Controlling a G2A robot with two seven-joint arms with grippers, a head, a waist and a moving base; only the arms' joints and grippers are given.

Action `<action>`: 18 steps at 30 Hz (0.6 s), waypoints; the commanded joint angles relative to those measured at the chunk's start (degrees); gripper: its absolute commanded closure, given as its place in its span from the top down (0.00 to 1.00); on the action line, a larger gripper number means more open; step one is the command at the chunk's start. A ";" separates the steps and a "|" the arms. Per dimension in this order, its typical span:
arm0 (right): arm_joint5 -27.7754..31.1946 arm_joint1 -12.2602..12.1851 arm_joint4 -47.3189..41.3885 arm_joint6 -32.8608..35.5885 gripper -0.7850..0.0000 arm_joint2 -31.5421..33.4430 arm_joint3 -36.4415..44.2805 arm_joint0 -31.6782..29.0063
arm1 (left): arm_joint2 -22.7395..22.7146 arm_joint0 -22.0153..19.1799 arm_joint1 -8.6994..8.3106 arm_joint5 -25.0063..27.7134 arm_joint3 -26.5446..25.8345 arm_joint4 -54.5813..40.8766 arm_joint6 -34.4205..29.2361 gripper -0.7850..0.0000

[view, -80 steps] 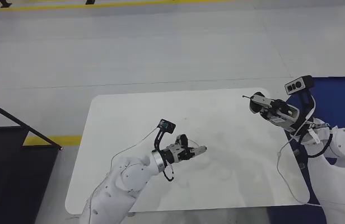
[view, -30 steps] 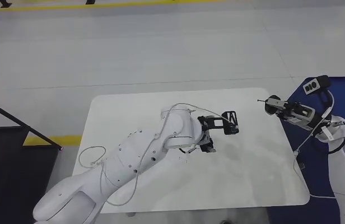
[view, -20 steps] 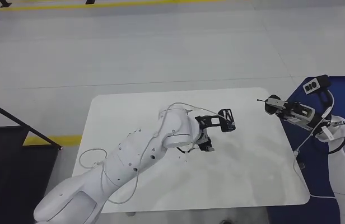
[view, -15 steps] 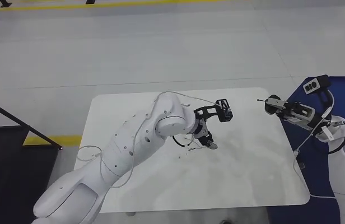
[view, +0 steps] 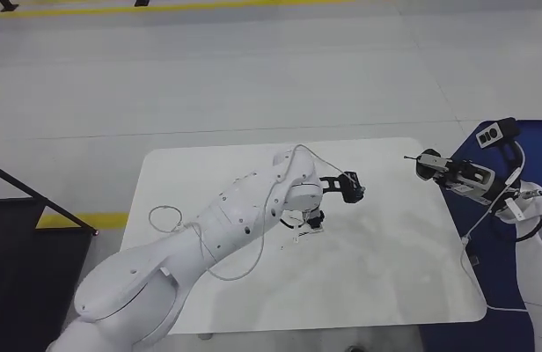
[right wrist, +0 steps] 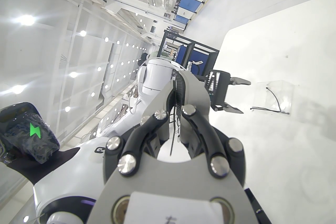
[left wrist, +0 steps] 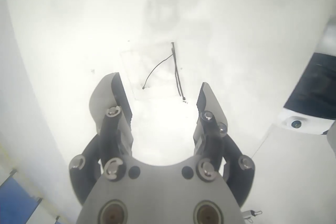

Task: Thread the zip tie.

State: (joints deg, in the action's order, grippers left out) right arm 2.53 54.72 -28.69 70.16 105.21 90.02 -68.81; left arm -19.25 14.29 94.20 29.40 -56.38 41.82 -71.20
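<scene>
White table (view: 412, 282). The left gripper (left wrist: 160, 93) hangs over its middle, claw spread wide. Above the table's far right corner, the right gripper (right wrist: 179, 83) is pinched together on a thin black zip tie (view: 410, 159). Just ahead of the left fingertips lies a clear sheet (left wrist: 136, 72) — on it rest loose ties (left wrist: 175, 64), black, one curved.

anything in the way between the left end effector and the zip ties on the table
Nothing visible. The open left end effector hangs facing the thin black plastic zip ties, which lie on a clear plastic sheet on the white table; only bare surface lies between its fingers and them.
</scene>
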 commanded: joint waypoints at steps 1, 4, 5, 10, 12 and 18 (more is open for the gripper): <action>0.00 0.00 0.00 0.00 0.00 0.00 0.00 0.00 | 1.04 -0.66 1.38 1.41 2.99 -0.44 0.69 0.64; 0.00 0.00 0.00 0.00 0.00 0.00 0.00 0.00 | 2.88 -1.40 3.46 3.33 7.40 -0.06 1.05 0.49; 0.00 0.00 0.00 0.00 0.00 0.00 0.00 0.00 | 3.36 -1.62 4.21 3.33 8.66 0.15 1.44 0.49; 0.00 0.00 0.00 0.00 0.00 0.00 0.00 0.00 | 4.97 -2.47 7.48 5.92 15.49 0.55 4.37 0.44; 0.00 0.00 0.00 0.00 0.00 0.00 0.00 0.00 | 5.37 -2.78 8.62 6.47 18.13 0.97 5.68 0.43; 0.00 0.00 0.00 0.00 0.00 0.00 0.00 0.00 | 6.67 -2.63 11.89 9.46 25.65 1.20 6.75 0.44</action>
State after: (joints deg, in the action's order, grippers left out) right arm 2.53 54.72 -28.69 70.16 105.21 90.02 -68.81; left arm -12.67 11.54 105.55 37.82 -32.36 43.49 -64.39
